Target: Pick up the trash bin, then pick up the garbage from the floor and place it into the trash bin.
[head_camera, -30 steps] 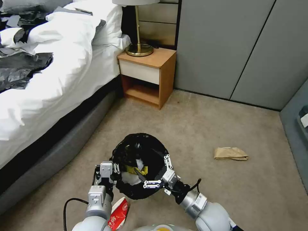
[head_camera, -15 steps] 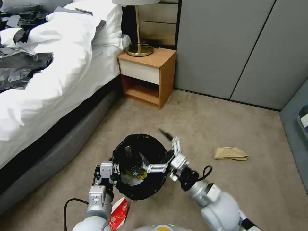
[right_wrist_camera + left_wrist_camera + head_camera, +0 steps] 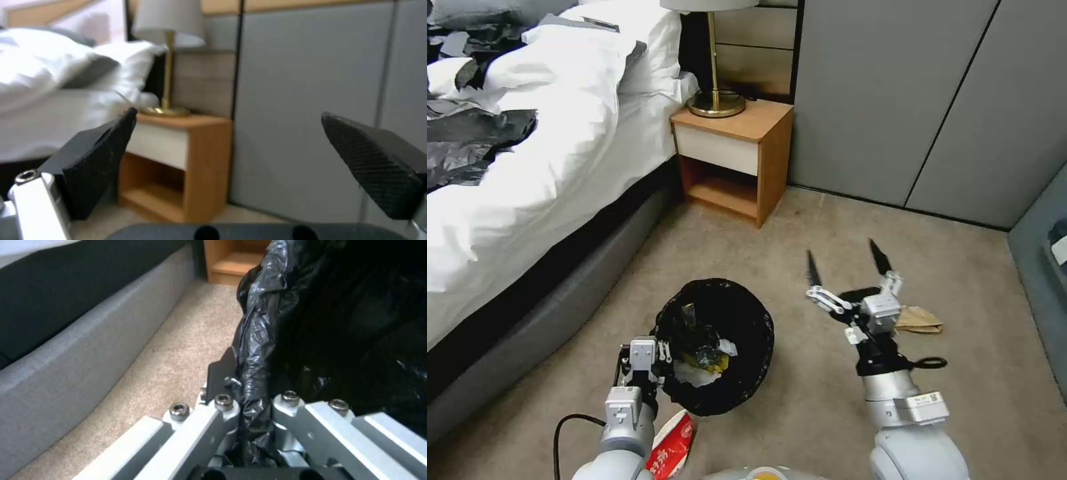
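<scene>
The trash bin (image 3: 740, 333), lined with a black bag, hangs just above the carpet at lower centre, with yellow and white garbage (image 3: 704, 363) inside. My left gripper (image 3: 657, 353) is shut on its near-left rim; the left wrist view shows the black liner (image 3: 256, 350) pinched between the fingers. My right gripper (image 3: 846, 261) is open and empty, raised to the right of the bin with its tips pointing up. A brown paper bag (image 3: 919, 319) lies on the floor just behind and to the right of it. A red wrapper (image 3: 670, 443) lies by my left arm.
The bed (image 3: 527, 173) with its grey base runs along the left. A wooden nightstand (image 3: 734, 157) with a brass lamp (image 3: 715, 100) stands against the back wall beside grey wardrobe panels (image 3: 920, 100). Open carpet spreads to the right.
My right gripper has come out of the bin, swung right and upward, and now stands open near the paper bag. The left gripper and bin have barely moved.
</scene>
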You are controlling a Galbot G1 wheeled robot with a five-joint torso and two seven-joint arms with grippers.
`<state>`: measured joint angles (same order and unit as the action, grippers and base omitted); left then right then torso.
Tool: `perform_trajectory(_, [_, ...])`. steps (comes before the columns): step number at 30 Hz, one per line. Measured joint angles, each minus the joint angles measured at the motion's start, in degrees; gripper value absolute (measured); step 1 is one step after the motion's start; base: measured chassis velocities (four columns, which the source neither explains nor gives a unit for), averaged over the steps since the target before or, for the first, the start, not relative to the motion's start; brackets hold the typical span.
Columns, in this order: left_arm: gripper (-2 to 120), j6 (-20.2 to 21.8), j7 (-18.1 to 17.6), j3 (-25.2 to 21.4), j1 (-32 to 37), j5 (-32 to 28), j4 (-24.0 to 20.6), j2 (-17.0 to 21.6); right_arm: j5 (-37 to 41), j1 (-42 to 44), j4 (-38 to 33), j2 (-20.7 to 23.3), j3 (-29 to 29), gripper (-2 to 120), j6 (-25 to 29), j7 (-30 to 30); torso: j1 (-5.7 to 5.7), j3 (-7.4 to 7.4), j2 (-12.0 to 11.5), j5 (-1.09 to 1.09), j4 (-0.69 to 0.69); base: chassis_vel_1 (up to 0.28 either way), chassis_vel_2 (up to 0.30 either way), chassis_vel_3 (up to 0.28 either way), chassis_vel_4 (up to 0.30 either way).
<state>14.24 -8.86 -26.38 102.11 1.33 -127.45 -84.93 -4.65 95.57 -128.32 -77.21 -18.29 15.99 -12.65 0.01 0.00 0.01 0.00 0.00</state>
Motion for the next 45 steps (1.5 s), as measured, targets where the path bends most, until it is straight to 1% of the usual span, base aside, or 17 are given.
perform_trajectory(8, [1, 0.0, 0.0, -0.2, -0.1, -0.2, -0.1, 0.0, -0.2, 3.1, 1.6, -0.6, -1.1, 100, 2.2, -0.5, 0.00, 0.00, 0.0, 0.00, 0.00, 0.000, 0.000, 0.000, 0.000])
perform_trajectory(12, [1, 0.0, 0.0, -0.3, -0.1, -0.2, -0.2, -0.2, -0.5, 4.4, 3.5, -0.9, -1.1, 100, 4.3, -0.6, 0.00, 0.00, 0.0, 0.00, -0.01, 0.000, 0.000, 0.000, 0.000])
perform_trajectory(13, [1, 0.0, 0.0, -0.4, 0.0, -0.2, -0.4, -0.4, -1.3, 4.7, 5.2, -1.1, -1.0, 100, 5.6, -0.8, -0.01, 0.00, 0.0, 0.00, 0.00, 0.000, 0.000, 0.000, 0.000])
perform_trajectory(15, [1, 0.0, 0.0, -0.5, 0.1, -0.1, -0.6, -0.4, -1.3, 4.8, 6.6, -1.1, -0.9, 100, 6.5, -1.0, -0.01, 0.00, 0.0, 0.00, 0.00, 0.000, 0.000, 0.000, 0.000])
perform_trajectory(22, [1, -0.1, 0.0, -0.5, 0.1, 0.5, -0.6, -0.6, 0.1, 3.0, 7.3, -1.0, -1.3, 100, 7.0, 0.6, 0.00, 0.00, 0.0, 0.00, 0.00, 0.000, 0.000, 0.000, 0.000])
perform_trajectory(32, [1, -0.3, 0.0, -0.5, 0.1, 0.5, -0.6, -0.8, 1.0, 2.1, 7.7, -1.3, -1.5, 100, 8.1, 0.6, 0.00, 0.00, 0.0, 0.00, 0.00, 0.000, 0.000, 0.000, 0.000])
perform_trajectory(45, [1, -0.5, 0.0, -0.5, 0.2, 0.5, -0.6, -0.8, 1.2, 1.9, 7.7, -1.2, -2.1, 100, 8.4, 1.1, 0.00, 0.00, 0.0, 0.00, -0.01, -0.088, -0.087, -0.077, -0.084])
